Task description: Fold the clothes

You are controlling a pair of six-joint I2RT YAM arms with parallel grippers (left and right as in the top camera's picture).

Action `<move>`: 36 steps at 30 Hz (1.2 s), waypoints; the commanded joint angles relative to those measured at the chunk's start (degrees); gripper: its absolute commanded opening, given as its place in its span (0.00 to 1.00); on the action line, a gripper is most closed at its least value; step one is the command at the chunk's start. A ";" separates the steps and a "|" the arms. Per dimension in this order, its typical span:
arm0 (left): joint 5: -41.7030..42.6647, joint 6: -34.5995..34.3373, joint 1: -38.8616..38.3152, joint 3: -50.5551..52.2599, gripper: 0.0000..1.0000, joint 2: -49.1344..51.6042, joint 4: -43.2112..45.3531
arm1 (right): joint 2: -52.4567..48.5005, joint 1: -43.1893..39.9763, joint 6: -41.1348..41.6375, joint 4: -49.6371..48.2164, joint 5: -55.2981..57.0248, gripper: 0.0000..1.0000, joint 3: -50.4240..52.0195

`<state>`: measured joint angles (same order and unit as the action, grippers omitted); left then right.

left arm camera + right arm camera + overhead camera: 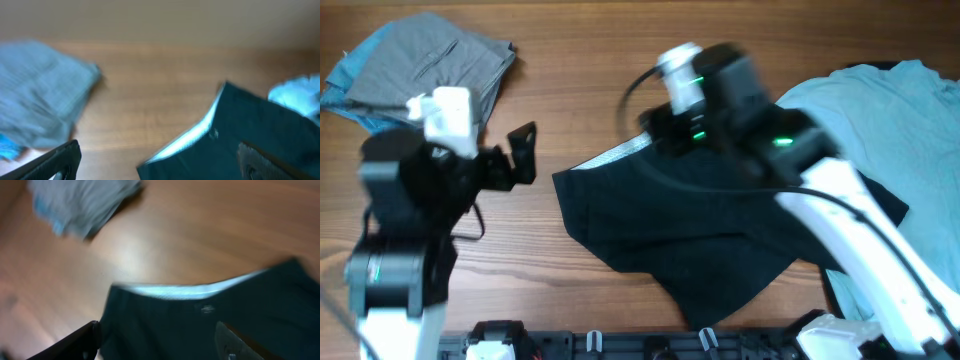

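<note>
Black shorts (700, 235), limp, light cloth, lie spread mid-table (580, 90) in the overhead, with the left gripper (524, 156) standing apart and empty just beside them. Left wrist view: the pale-lined waistband (197, 134) looks the surest place to pinch. Right wrist view: the right gripper (157, 330) hangs over that waistband, fingers spread and empty; thin fabric will likely sag and slide.

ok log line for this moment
left gripper open, empty | right gripper open over black fabric shorts | folded grey trousers far left

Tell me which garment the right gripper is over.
The black shorts in the middle: the right gripper hangs open above them, while the grey trousers and the pale T-shirt lie off to the sides.
</note>
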<state>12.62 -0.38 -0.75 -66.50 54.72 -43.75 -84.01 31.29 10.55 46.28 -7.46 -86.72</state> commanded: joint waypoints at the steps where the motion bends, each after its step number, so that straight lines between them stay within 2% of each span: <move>1: 5.99 -0.11 -6.82 -0.50 1.00 14.10 -1.05 | 6.27 -8.94 7.61 0.13 -1.62 0.78 -0.61; 4: 5.99 3.91 -15.13 -0.50 1.00 29.35 2.71 | 8.31 -15.61 13.49 1.92 -2.03 0.80 -0.61; 6: 5.97 6.73 -18.27 -0.50 0.98 36.89 7.28 | 8.46 -17.57 13.62 3.19 -2.91 0.81 -0.61; 7: 5.99 8.57 -19.54 -0.50 0.88 40.54 10.45 | 8.24 -18.05 13.55 3.63 -2.86 0.82 -0.59; 11: 5.77 15.37 -22.25 -0.48 0.64 51.32 19.58 | 7.80 -18.14 13.62 4.81 -2.86 0.83 -0.55; 14: 3.48 16.90 -22.34 -0.48 0.53 54.45 23.56 | 6.64 -18.14 13.55 5.53 -2.86 0.83 -0.55; 16: 3.43 16.83 -22.34 -0.48 0.45 54.62 23.19 | 6.14 -18.14 13.57 5.99 -2.86 0.83 -0.55; 17: 3.41 16.90 -22.40 -0.48 0.46 54.86 22.51 | 5.77 -18.14 13.60 6.32 -2.86 0.83 -0.55; 18: 3.39 16.98 -22.38 -0.33 0.53 55.41 22.60 | 5.38 -18.14 13.62 6.36 -2.86 0.83 -0.55; 19: 3.41 17.99 -22.34 -0.26 0.56 56.06 22.77 | 5.09 -18.14 13.62 6.36 -2.86 0.83 -0.55; 21: 3.41 18.43 -22.34 -0.26 0.56 57.70 23.02 | 4.92 -18.14 13.57 6.56 -2.86 0.83 -0.55; 23: 3.43 18.40 -22.34 -0.26 0.46 58.77 22.53 | 4.92 -18.14 13.57 6.84 -2.84 0.83 -0.55; 26: 3.37 18.40 -22.21 -0.26 0.25 58.80 21.70 | 4.92 -18.14 13.57 6.88 -2.69 0.83 -0.55; 28: 3.15 18.38 -21.79 -0.26 0.04 58.80 21.73 | 4.92 -18.14 13.49 6.99 -2.64 0.83 -0.55; 30: 2.34 17.57 -20.61 -0.26 0.04 58.77 20.92 | 4.92 -18.14 13.44 6.97 -2.60 0.83 -0.55; 33: -11.39 3.82 -14.51 -0.28 0.04 58.75 20.39 | 4.92 -18.14 13.40 7.72 -1.03 0.83 -0.55; 36: -13.94 -2.19 -4.11 -0.26 0.04 58.75 19.74 | 4.76 -18.14 13.14 9.53 0.76 0.83 -0.55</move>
<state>8.01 6.57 -14.81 -67.26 112.46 -22.98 -78.87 13.30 23.35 54.70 -8.93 -86.76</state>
